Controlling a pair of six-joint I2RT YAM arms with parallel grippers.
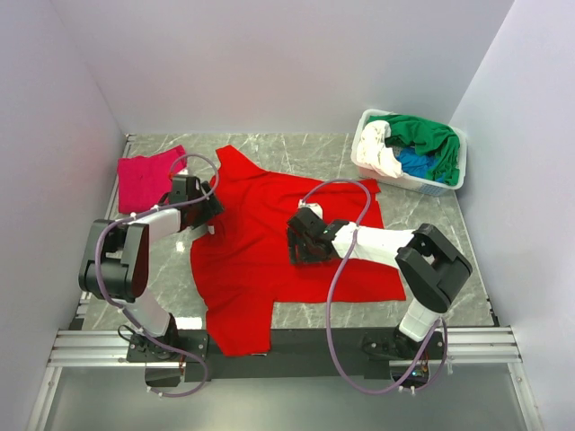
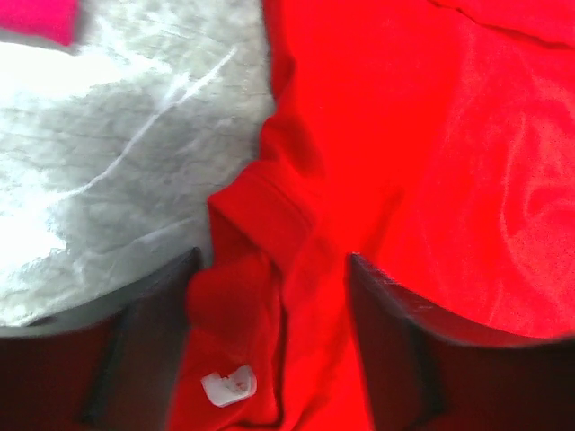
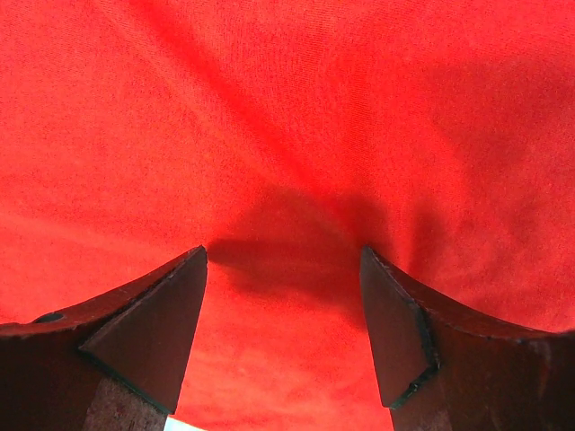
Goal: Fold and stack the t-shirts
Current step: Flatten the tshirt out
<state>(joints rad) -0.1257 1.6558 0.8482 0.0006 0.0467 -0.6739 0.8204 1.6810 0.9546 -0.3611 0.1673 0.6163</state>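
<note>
A bright red t-shirt (image 1: 269, 260) lies spread flat across the middle of the table. My left gripper (image 1: 208, 208) is at its left edge, open. In the left wrist view the jaws (image 2: 271, 296) straddle a bunched hem of red cloth (image 2: 431, 135) with a white label (image 2: 228, 386). My right gripper (image 1: 296, 238) is open, low over the shirt's middle. In the right wrist view (image 3: 283, 269) only smooth red cloth (image 3: 287, 108) lies between the fingers. A folded magenta-pink t-shirt (image 1: 144, 178) lies at the far left.
A white plastic basket (image 1: 406, 182) at the far right holds green (image 1: 422, 135), white (image 1: 377, 153) and blue (image 1: 415, 164) shirts. Grey walls close in three sides. Bare marble table (image 2: 117, 162) lies between the red and pink shirts.
</note>
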